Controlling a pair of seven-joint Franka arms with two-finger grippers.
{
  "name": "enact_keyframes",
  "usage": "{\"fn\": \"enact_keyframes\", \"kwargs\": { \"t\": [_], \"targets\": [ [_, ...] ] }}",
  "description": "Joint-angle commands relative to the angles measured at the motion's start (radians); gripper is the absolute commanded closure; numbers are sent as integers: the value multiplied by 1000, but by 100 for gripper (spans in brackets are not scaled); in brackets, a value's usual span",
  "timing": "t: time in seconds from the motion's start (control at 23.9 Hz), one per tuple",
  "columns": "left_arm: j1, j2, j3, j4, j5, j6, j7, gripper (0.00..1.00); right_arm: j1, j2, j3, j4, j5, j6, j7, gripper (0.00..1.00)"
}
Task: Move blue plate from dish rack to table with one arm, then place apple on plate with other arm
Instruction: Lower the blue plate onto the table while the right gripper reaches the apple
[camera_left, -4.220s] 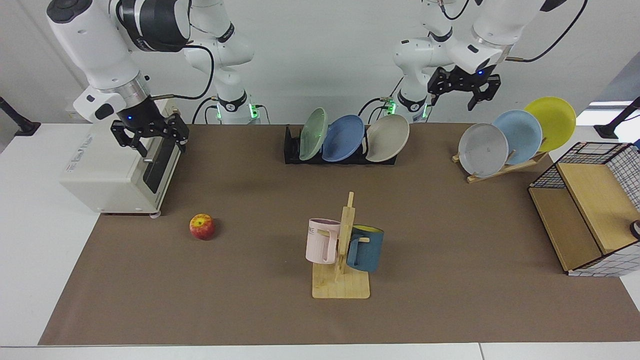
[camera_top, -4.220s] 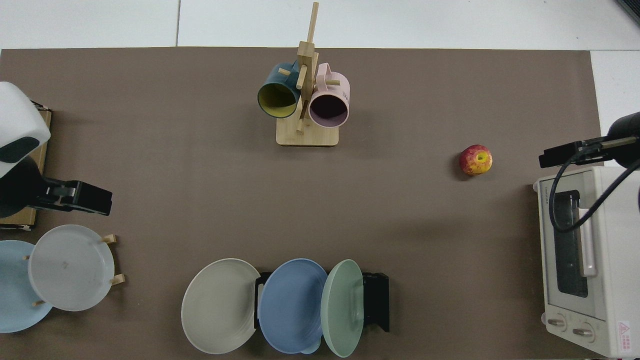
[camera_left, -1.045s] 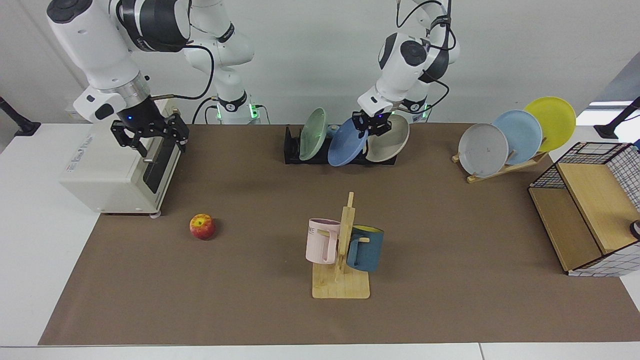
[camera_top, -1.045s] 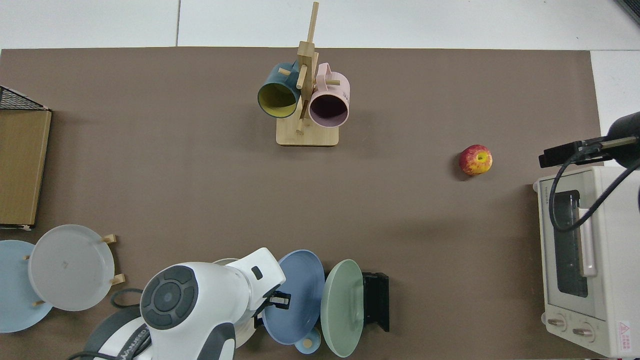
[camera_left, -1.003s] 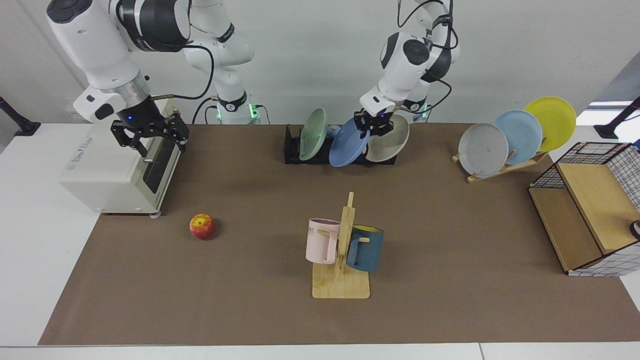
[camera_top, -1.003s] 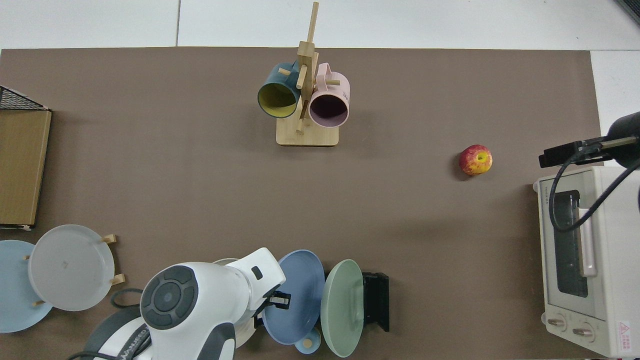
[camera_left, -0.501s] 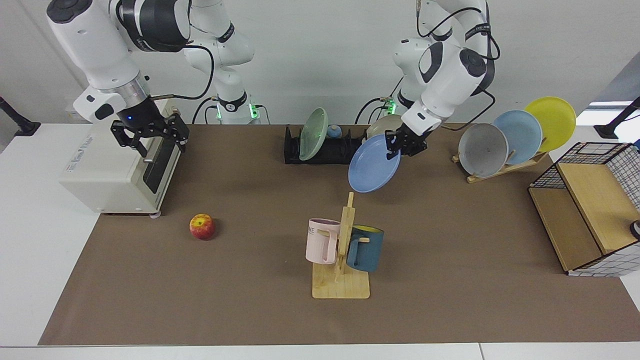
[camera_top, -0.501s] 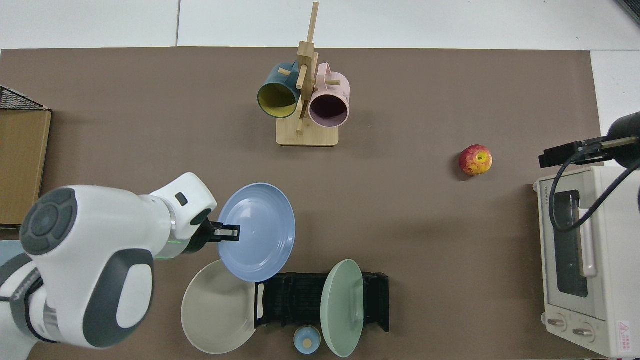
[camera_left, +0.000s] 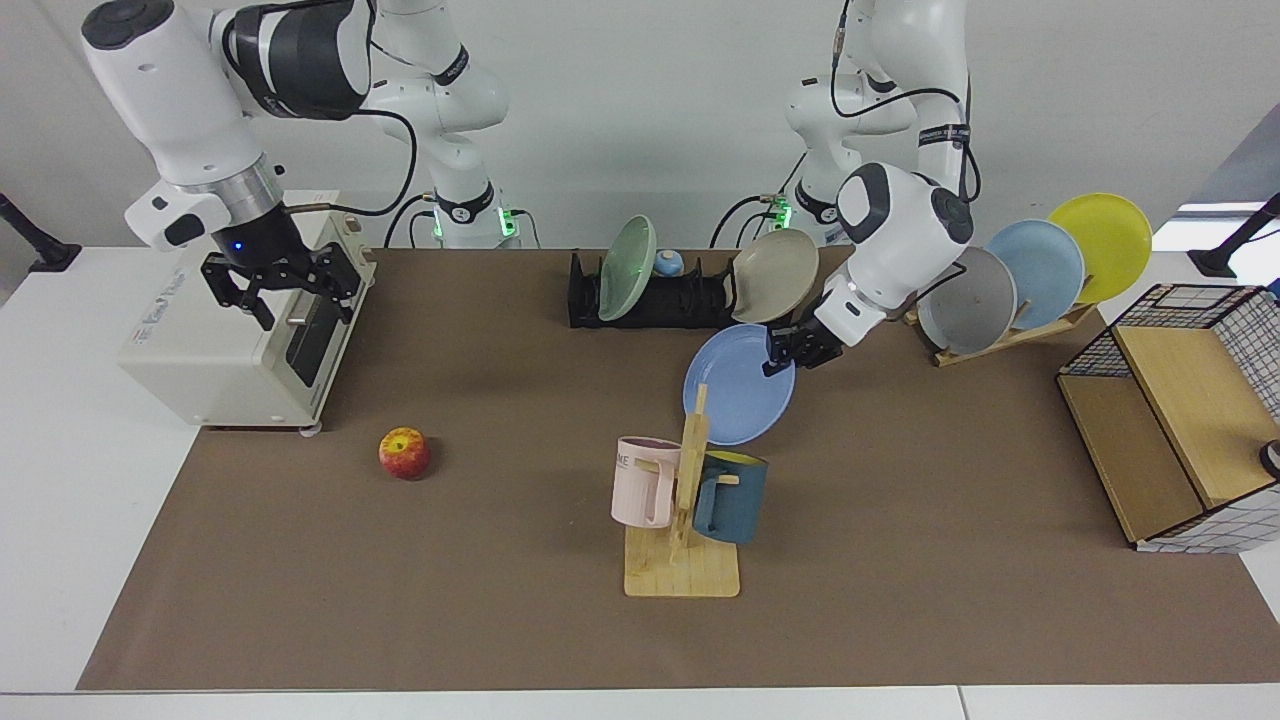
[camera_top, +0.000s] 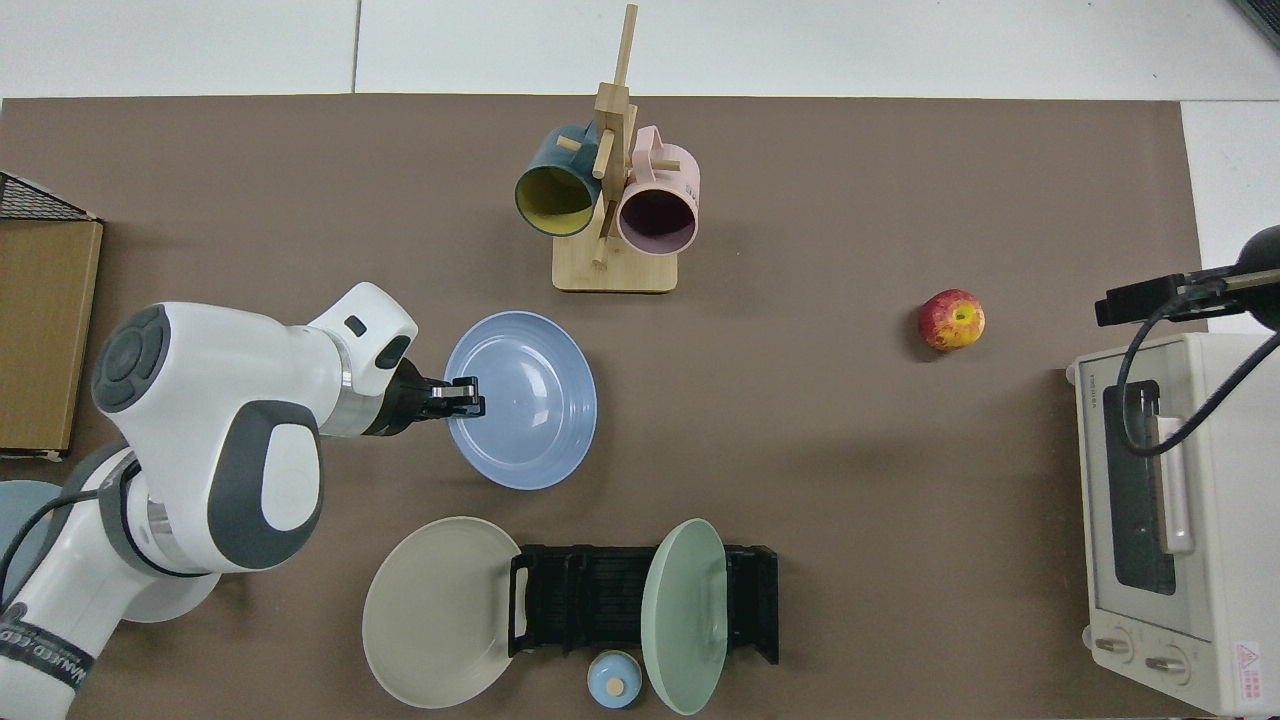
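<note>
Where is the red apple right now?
The apple sits alone on the brown table, toward the facing view's left, just in front of the white toaster oven; in the top view it is at.

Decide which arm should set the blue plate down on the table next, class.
Left. Its hand already grips the blue plate above the table; the right hand waits over the toaster oven.
</note>
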Motion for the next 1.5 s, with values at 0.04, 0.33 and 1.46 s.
{"fn": "enact_keyframes", "kwargs": {
  "t": [0.04, 0.33, 1.46],
  "targets": [
    [-71, 67, 8, 24, -19, 72, -9, 100, -7, 92, 10, -68, -37, 183, 9, 0],
    [-109, 63, 8, 12, 4, 74, 4, 99, 10, 224, 11, -71, -8, 309, 17, 0],
    [-121, 6, 77, 156, 289, -205, -76, 40, 39, 390, 13, -149, 215, 498, -66, 0]
  ]
}}
